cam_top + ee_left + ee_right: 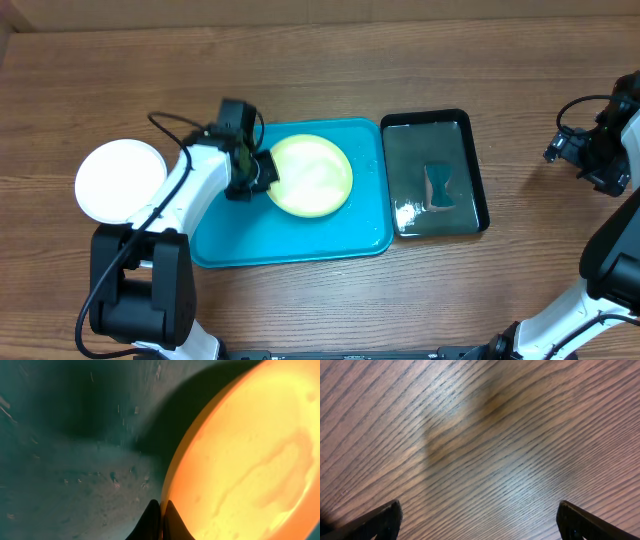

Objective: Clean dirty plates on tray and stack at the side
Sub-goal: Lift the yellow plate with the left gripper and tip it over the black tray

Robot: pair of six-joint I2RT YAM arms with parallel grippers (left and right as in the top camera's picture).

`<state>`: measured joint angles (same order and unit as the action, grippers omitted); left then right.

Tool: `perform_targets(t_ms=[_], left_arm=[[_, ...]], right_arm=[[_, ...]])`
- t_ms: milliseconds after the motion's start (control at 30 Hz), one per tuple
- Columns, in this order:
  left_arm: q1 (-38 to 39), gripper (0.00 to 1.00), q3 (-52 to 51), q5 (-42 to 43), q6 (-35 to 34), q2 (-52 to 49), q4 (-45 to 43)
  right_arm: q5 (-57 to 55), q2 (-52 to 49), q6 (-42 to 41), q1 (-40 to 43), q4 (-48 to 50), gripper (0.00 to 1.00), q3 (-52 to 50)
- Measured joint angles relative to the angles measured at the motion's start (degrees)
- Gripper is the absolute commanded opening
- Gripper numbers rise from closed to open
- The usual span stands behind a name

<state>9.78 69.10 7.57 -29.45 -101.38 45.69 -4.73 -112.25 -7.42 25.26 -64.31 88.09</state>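
A pale yellow plate [312, 176] lies on the turquoise tray [260, 235], in its upper middle. My left gripper [262, 172] is at the plate's left rim and is shut on it. In the left wrist view the two dark fingers [152, 522] pinch the thin edge of the yellow plate [250, 460], which shows blotchy smears, above the speckled tray floor [75, 460]. A white plate [120, 180] rests on the table left of the tray. My right gripper [560, 148] hovers at the far right, open [479, 510] over bare wood.
A glossy black tray [478, 170] holding liquid and a small sponge [438, 187] sits just right of the turquoise tray. The left arm's base [140, 290] stands at the front left, and the right arm reaches in along the right edge.
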Motion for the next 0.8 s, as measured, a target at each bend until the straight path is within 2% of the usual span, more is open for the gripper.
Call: perform_targets(t_ms=[267, 600, 800], left_arm=[[0.4, 0.04, 12.4, -3.7, 1.4, 0.0, 3.4], [8.0, 0.04, 13.3, -5.6, 1.4, 0.0, -3.0], [14.2, 0.04, 13.4, -10.5, 1.4, 0.0, -7.3]], right_arm=[[0.0, 0.0, 0.0, 0.0, 0.0, 1.0, 0.0], [0.0, 0.0, 0.0, 0.0, 0.0, 1.0, 0.0], [0.0, 0.0, 0.0, 0.0, 0.0, 1.0, 0.0]])
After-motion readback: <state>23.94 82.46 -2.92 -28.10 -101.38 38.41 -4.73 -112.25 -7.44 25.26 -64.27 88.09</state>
